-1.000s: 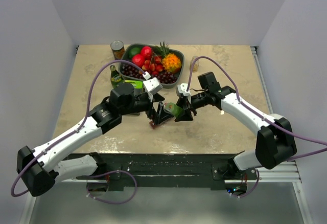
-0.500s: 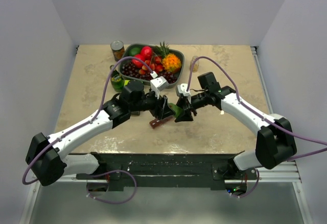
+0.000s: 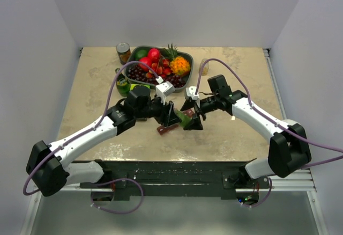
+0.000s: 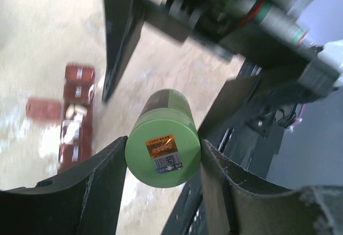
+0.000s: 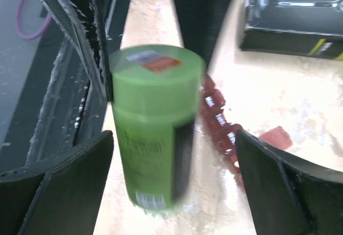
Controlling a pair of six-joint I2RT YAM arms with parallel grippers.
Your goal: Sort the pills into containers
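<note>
Lowered a little since a second ago, the left gripper point(image 4: 163, 157) is clamped on the green pill bottle point(image 4: 170, 106), held above the surface point(image 3: 241, 133). The right gripper point(image 5: 174, 138) is spread wide around it, apparently not gripping. Sorting is judged barely begun: the maroon pill organiser point(image 4: 76, 118) lies below on the surface with one compartment opened, its contents too blurred to tell.

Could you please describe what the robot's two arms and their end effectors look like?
Both the left arm and right arm have white link shells with black joints and a lilac cable looping alongside. A small white block sits at each wrist. The left end effector and right end effector have flat black fingers, scuffed whitish along the edges.
</note>
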